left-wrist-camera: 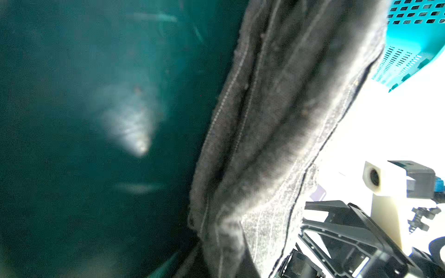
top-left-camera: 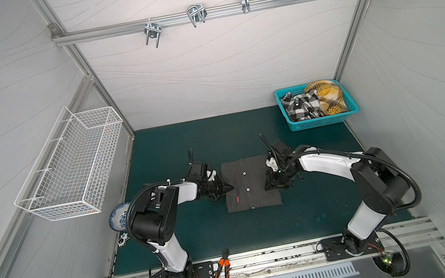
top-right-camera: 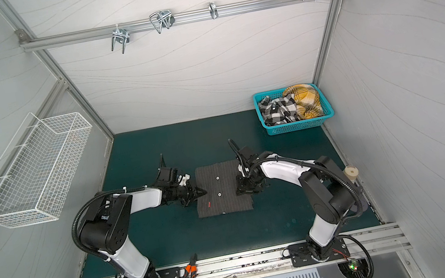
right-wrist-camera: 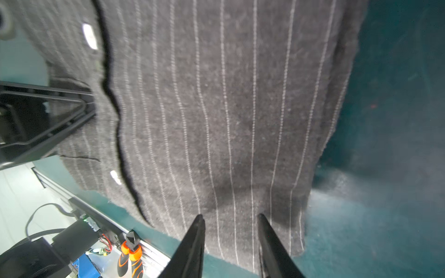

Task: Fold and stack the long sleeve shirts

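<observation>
One of the long sleeve shirts, dark grey with pale pinstripes and white buttons, lies folded into a rectangle mid-mat. My left gripper is at its left edge, shut on that edge. In the left wrist view the cloth runs down to one dark finger. My right gripper stands open over the shirt's right edge. Striped fabric shows between its fingers.
A teal basket at the back right holds a black-and-white checked garment and a yellow plaid one. A white wire basket hangs on the left wall. Orange-handled pliers lie on the front rail. A blue-and-white plate sits behind the left arm.
</observation>
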